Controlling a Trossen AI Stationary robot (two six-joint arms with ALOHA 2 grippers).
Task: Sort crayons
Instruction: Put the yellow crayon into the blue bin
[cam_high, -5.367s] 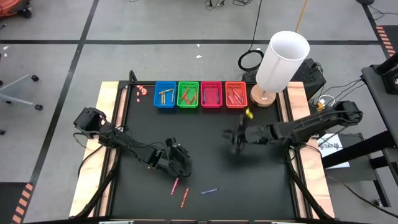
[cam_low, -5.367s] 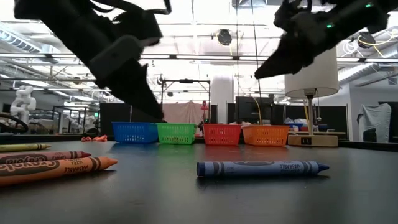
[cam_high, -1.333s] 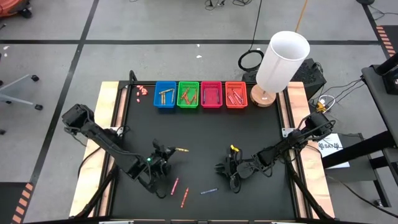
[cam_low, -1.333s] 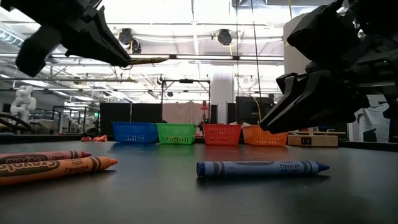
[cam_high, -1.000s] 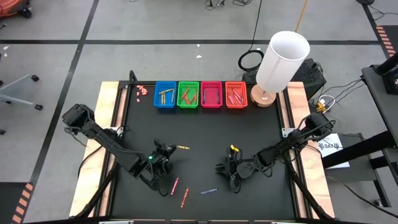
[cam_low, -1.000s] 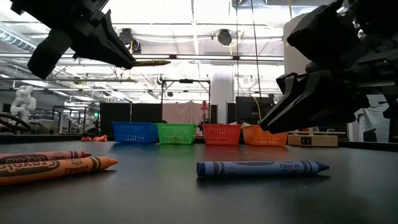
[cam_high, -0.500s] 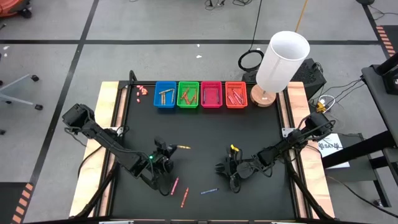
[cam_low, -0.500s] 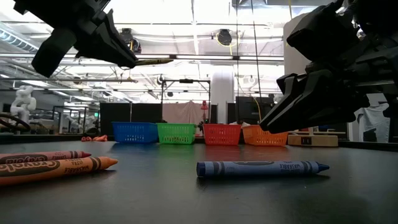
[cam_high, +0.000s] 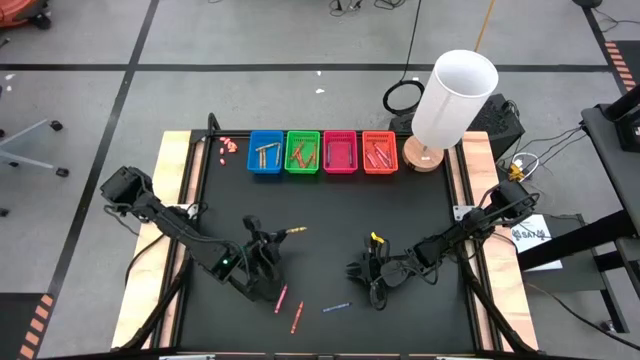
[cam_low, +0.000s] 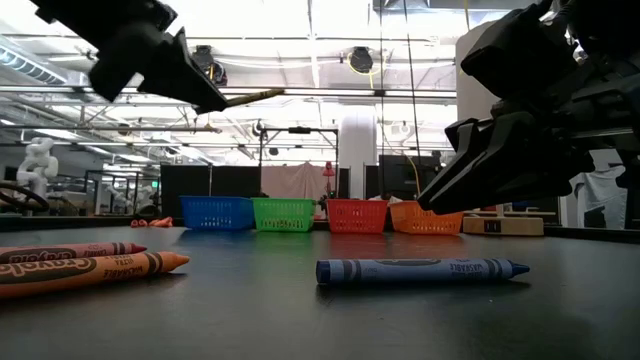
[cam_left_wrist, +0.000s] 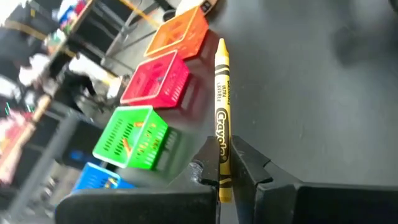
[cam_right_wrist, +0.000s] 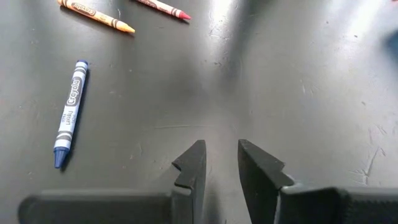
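I have the thin yellow paper-wrapped crayon (cam_left_wrist: 222, 106) pinched by its blunt end in my left jaws (cam_left_wrist: 227, 167), clenched tight on it, its tip pointing out toward the row of four small plastic baskets at the far edge of the black counter (cam_high: 400, 215). It hangs in the air, short of that row and well apart from it.

Taking the small green mesh basket (cam_high: 302, 152) as my mark: the blue basket (cam_high: 265, 153) sits just beside it on one side, the pink basket (cam_high: 340, 151) just beside it on the other, the orange basket (cam_high: 379, 151) beyond the pink.

To do this well, I judge I should carry the crayon level until its tip stands over the chosen basket, tilt it tip-down, and only then let go, low enough that it does not bounce off the rim. Which basket suits yellow I cannot tell.

My right jaws (cam_right_wrist: 219, 163) rest low over the counter, slightly parted and empty, much nearer me than the green basket. A blue crayon (cam_right_wrist: 68, 111), an orange crayon (cam_right_wrist: 96, 15) and a red crayon (cam_right_wrist: 163, 7) lie on the counter nearby, still to be sorted.
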